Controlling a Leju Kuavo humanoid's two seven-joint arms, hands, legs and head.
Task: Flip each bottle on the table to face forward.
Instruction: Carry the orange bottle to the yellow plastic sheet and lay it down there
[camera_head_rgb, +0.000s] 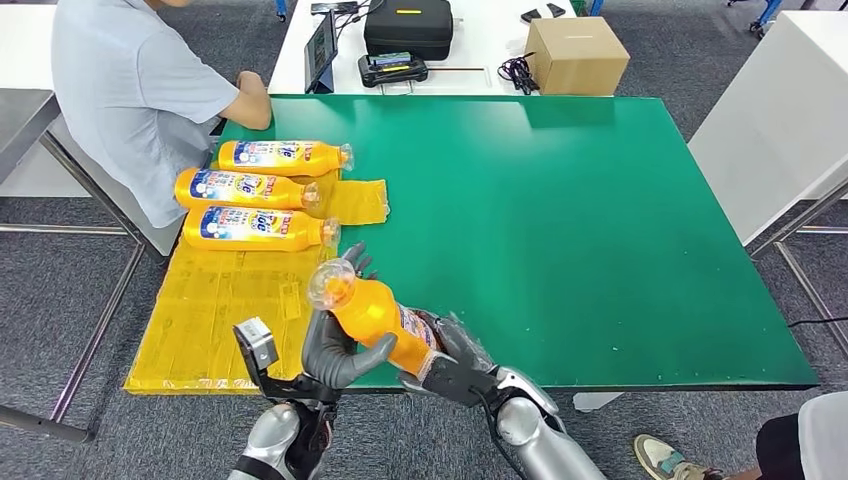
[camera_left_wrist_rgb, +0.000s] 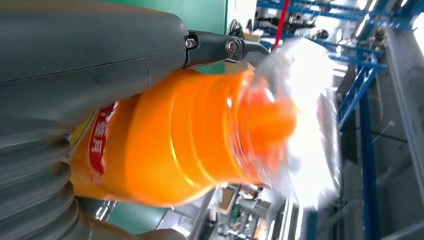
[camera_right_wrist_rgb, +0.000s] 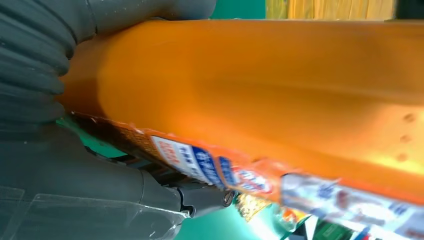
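1. Orange bottle held off the table above its near edge, towards the near left corner, tilted, clear cap end up and away from the robot.
2. Left hand grips the bottle's upper body near the neck.
3. Right hand holds the bottle's base end.
4. Three bottles lie on their sides in a row at the left edge, labels up, on a yellow sheet.
5. Person sits at the far left corner.

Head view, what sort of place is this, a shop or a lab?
Probably a robotics lab or test workshop: a green work table, a tablet and black equipment case behind it, grey carpet flooring.
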